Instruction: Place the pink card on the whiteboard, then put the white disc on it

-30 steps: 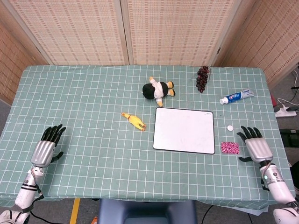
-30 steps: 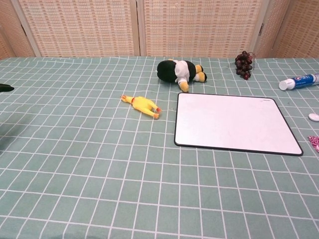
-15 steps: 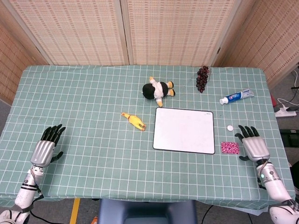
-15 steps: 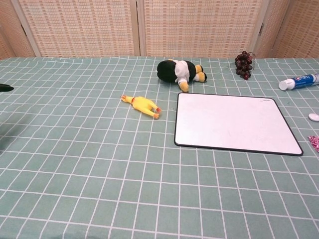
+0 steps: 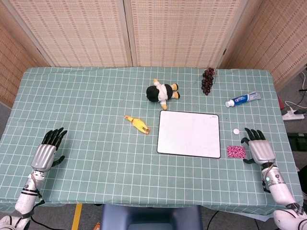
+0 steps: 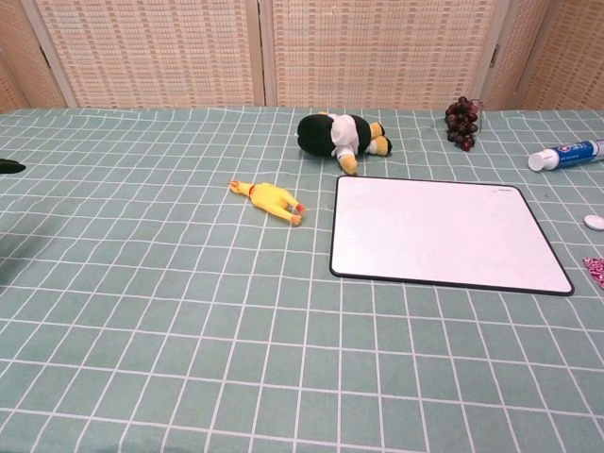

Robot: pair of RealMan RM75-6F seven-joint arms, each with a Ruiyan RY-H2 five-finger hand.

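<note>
Lying flat on the checked cloth just right of the whiteboard (image 5: pixel 189 134), the pink card (image 5: pixel 236 152) looks thin, light and a little bendy, so you will likely find it hard to lift straight off the table. Your right hand (image 5: pixel 255 150) sits just beside it, fingers spread and holding nothing. Try catching one edge and pinching it between thumb and finger. The white disc (image 5: pixel 236 131) rests a little farther back, small and probably slippery. Your left hand (image 5: pixel 47 152) rests far off, fingers apart.

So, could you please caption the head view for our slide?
Right hand beside the pink card, whiteboard bare.
</note>
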